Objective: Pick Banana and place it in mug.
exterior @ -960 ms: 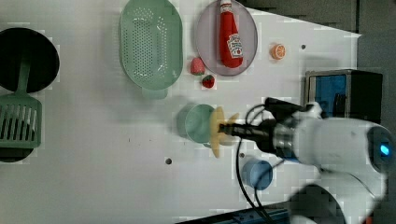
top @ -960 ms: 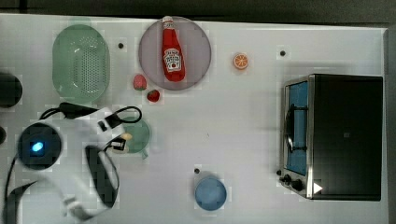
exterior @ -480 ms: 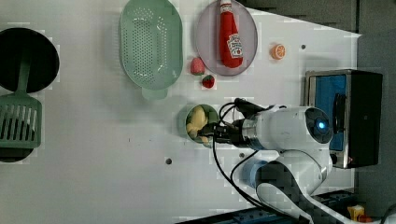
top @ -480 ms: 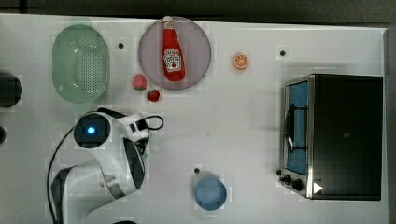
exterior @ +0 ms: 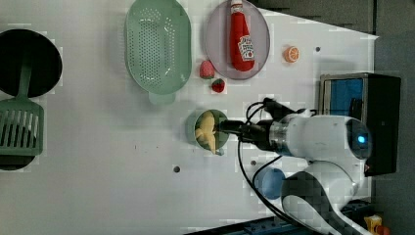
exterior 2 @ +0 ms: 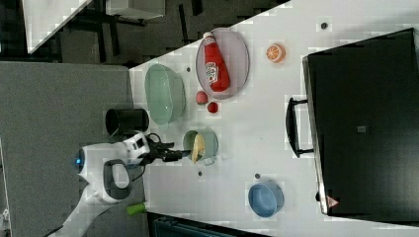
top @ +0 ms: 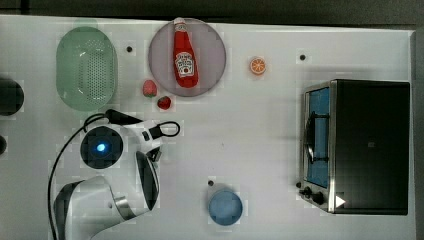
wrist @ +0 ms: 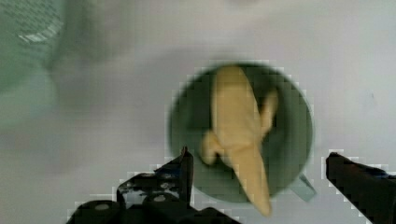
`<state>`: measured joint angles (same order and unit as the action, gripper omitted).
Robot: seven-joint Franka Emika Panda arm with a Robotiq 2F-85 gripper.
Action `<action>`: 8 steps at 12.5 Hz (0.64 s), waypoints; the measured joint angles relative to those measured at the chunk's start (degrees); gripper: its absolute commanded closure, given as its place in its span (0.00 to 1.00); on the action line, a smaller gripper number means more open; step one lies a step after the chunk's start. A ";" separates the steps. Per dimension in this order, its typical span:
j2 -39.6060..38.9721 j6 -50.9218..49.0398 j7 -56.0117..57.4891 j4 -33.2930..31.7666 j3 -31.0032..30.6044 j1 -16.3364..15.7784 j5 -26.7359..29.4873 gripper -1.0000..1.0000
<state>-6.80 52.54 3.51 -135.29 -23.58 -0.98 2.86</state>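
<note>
Spread wide, the gripper (wrist: 259, 175) is seen in the wrist view with its two dark fingers (wrist: 180, 170) well apart on either side of the mug's near rim, and nothing is held between them. Just beyond them the banana (wrist: 236, 126) is found lying inside the mug (wrist: 285, 140), its pale-yellow body leaning across the dark teal-green interior with one end jutting over the rim near the small handle. The same is confirmed in the left view, where the banana (exterior: 206, 131) is seen within the mug (exterior: 221, 139) and the gripper (exterior: 230, 127) is placed at the mug's edge on the left view's right. In the right view the banana (exterior 2: 198, 146) is likewise shown resting in the mug (exterior 2: 210, 140). The placing is therefore judged to be done, the piece having been let go into the cup; what is left appears to be only the withdrawal of the arm, and perhaps a check that the overhanging end does not tip out. Farther off, the strawberries (top: 156, 95), the ketchup bottle (top: 184, 54) on the purple plate (top: 212, 45), the colander (top: 86, 67), the orange slice (top: 258, 65) and the blue cup (top: 225, 207) are judged to be of no further concern.
</note>
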 measured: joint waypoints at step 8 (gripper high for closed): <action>17.78 -30.89 -0.29 15.55 15.01 1.68 -0.62 0.00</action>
<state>10.98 21.65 3.22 -119.74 -8.57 0.70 2.24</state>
